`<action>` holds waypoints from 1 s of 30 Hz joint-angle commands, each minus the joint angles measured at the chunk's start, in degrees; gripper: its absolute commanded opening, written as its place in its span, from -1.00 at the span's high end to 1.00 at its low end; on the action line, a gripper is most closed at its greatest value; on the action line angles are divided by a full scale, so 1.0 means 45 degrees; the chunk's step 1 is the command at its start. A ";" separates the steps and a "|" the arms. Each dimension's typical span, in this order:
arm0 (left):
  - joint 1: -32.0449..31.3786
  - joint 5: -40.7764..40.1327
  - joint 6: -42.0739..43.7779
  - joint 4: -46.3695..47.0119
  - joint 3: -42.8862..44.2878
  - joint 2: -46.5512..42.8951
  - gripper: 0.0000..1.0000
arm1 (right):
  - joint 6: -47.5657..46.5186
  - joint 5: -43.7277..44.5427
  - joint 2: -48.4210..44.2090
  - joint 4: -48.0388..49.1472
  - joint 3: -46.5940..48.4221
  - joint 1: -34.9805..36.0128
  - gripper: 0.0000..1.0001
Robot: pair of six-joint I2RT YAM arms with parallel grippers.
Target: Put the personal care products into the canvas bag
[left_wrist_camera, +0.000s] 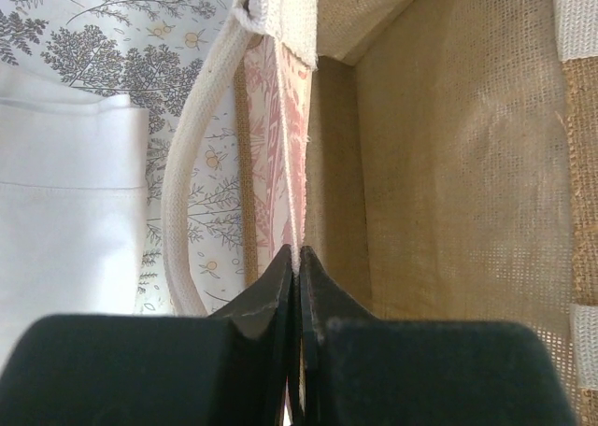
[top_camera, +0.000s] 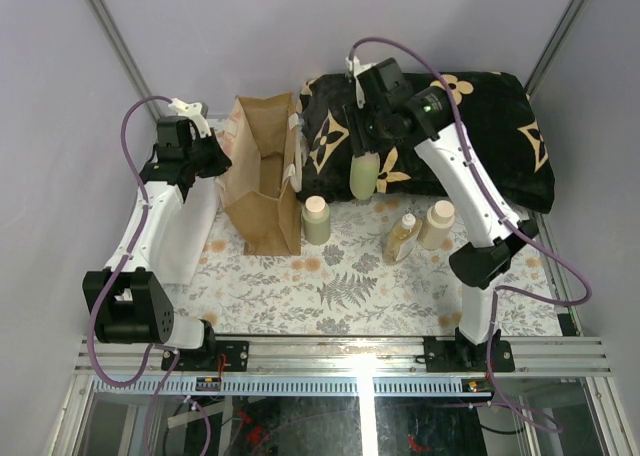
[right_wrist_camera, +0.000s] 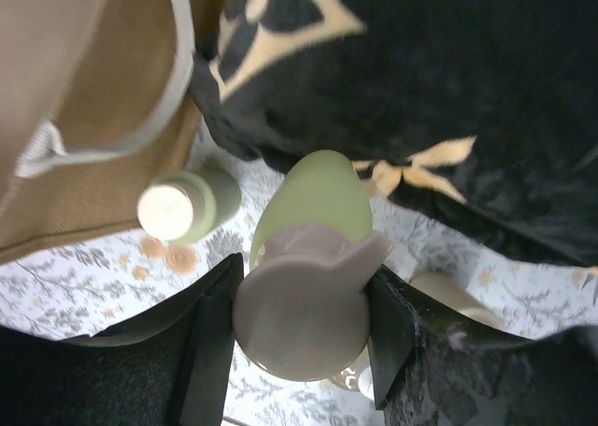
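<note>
Canvas bag [top_camera: 262, 176] stands left of the black cushion [top_camera: 480, 126], its rim pinched tight by the left gripper [left_wrist_camera: 297, 253], seemingly to steady the mouth, while the right gripper [right_wrist_camera: 304, 300] clamps a greenish bottle [top_camera: 363, 176] by the cap, poised just beside the bag.

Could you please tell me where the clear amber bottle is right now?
In the top view, the amber bottle stands right of centre, just left of the cream-beige bottle and in front of the black cushion.

A robotics lab test cell, I'd say: the left arm [top_camera: 148, 221] and right arm [top_camera: 468, 181] are bolted to an aluminium rail [top_camera: 350, 354], purple cables [top_camera: 125, 136] hang loose, and plain grey panels [top_camera: 250, 26] on metal struts [top_camera: 112, 36] box in the floral-clothed table [top_camera: 350, 296].
</note>
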 commanded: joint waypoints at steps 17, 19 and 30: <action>-0.0037 0.0765 -0.0101 0.0585 -0.0049 -0.0135 1.00 | -0.3240 -0.2477 -0.2373 0.8996 -0.0981 0.0109 1.00; -0.0031 0.0757 -0.0103 0.0585 -0.0073 -0.0176 1.00 | -0.3337 -0.2786 -0.2289 0.9632 -0.0937 0.0109 1.00; -0.0030 0.0685 -0.0162 0.0660 -0.0076 -0.0077 1.00 | -0.3333 -0.5064 -0.1654 1.3307 -0.0854 0.0141 1.00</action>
